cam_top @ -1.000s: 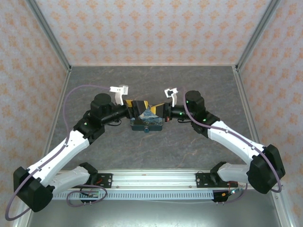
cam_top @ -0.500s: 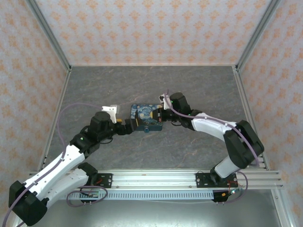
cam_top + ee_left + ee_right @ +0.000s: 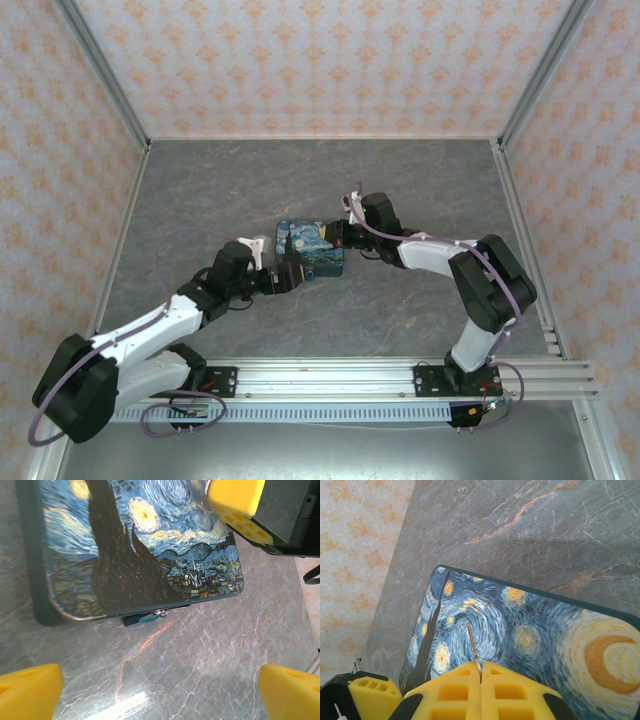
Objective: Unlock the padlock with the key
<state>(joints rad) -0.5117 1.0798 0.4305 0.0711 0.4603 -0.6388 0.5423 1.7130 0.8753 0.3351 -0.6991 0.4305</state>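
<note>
Nearest the bases, the left gripper has drawn back and dropped low over the last second. It now sits at about 8 o'clock of the painted box, spread wide and holding nothing, with its yellow pads at the two lower corners of its wrist view and bare table between them. Just beyond it, the padlock hangs at the box's 6 o'clock edge. It is a small teal body resting on the stone with a bit of silver shackle showing, and its keyhole cannot be made out. The box itself has not changed: a second ago it already lay flat below both grippers, and now it still lies flat with its night-sky lid up, held by neither. Farthest out, the right arm has folded its elbow in, and the right gripper hovers over the lid at about 2 o'clock. Its pads are pressed together on the key, whose thin blade pokes out in front. For the task, this looks like the end of setting up. The lock is exposed and the key is in hand, but the blade is over the lid, well apart from the padlock. The key probably has to come round to the near edge, and the free left gripper is placed to steady the lock.
</note>
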